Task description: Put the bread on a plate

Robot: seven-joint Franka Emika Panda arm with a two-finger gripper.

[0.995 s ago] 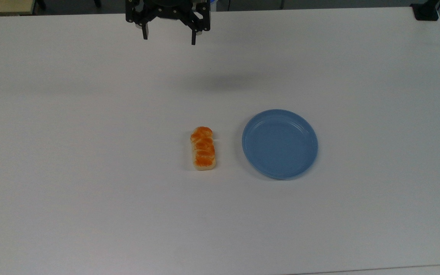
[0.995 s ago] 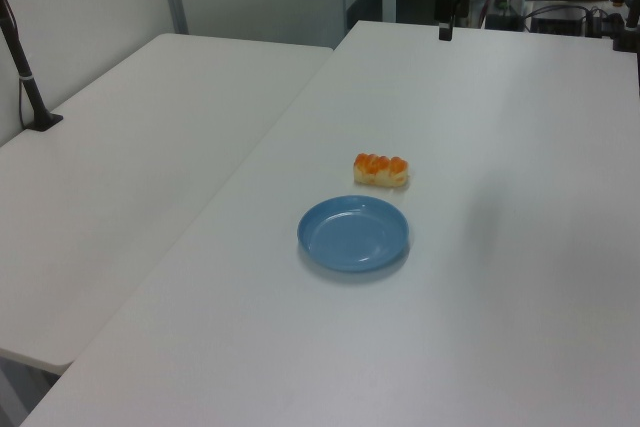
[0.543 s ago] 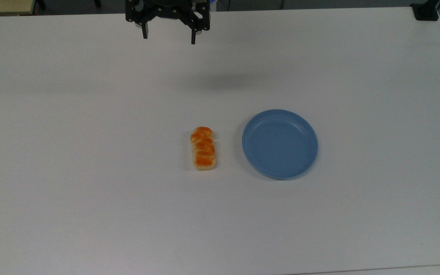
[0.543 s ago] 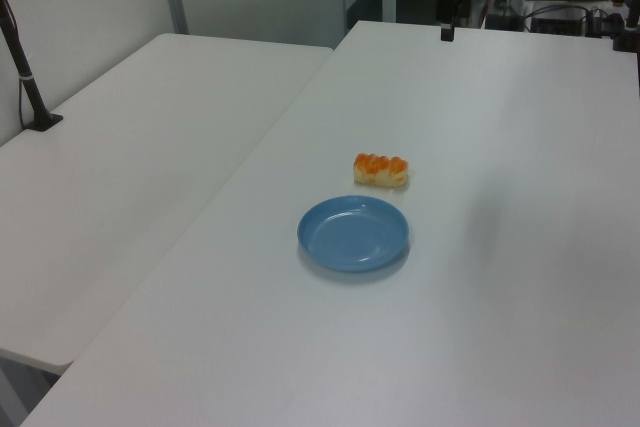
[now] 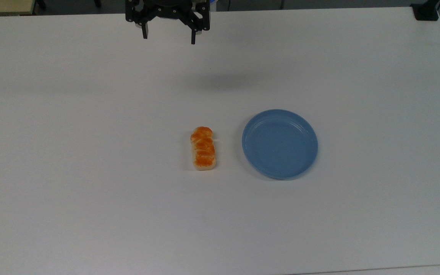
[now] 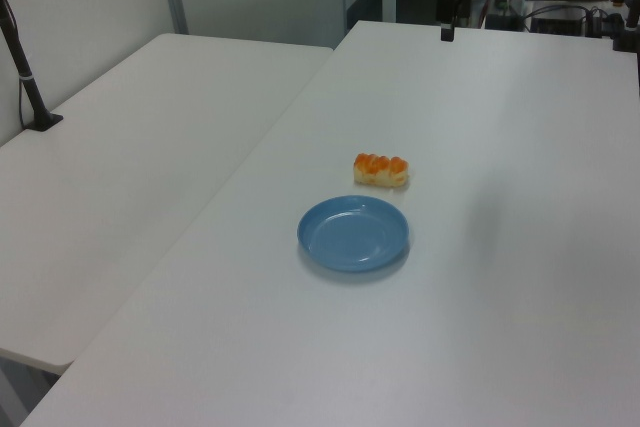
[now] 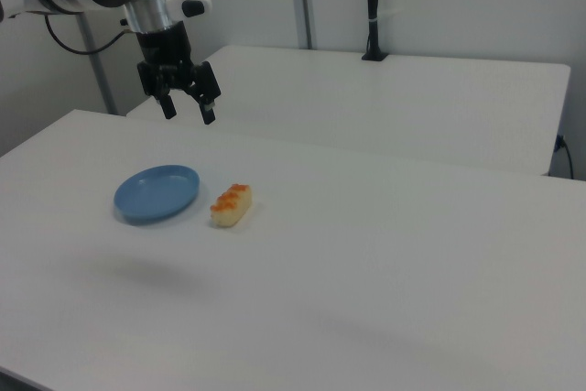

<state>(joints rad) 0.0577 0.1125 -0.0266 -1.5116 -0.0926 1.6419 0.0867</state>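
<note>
Nothing grasped yet: the whole pick-and-place is left to do.

The pincer (image 5: 168, 38) hangs high with its fingers spread wide and empty, well apart from the bread (image 5: 203, 148), which lies on the matte white surface (image 5: 90, 191) just beside the plate (image 5: 280, 144) (bare, smooth blue plastic, round, with a raised rim). The loaf is oblong, with a glazed, segmented orange top and pale sides.

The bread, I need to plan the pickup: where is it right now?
The bread lies on the white table, just off the blue plate's rim on the top view's left, not touching it.
</note>
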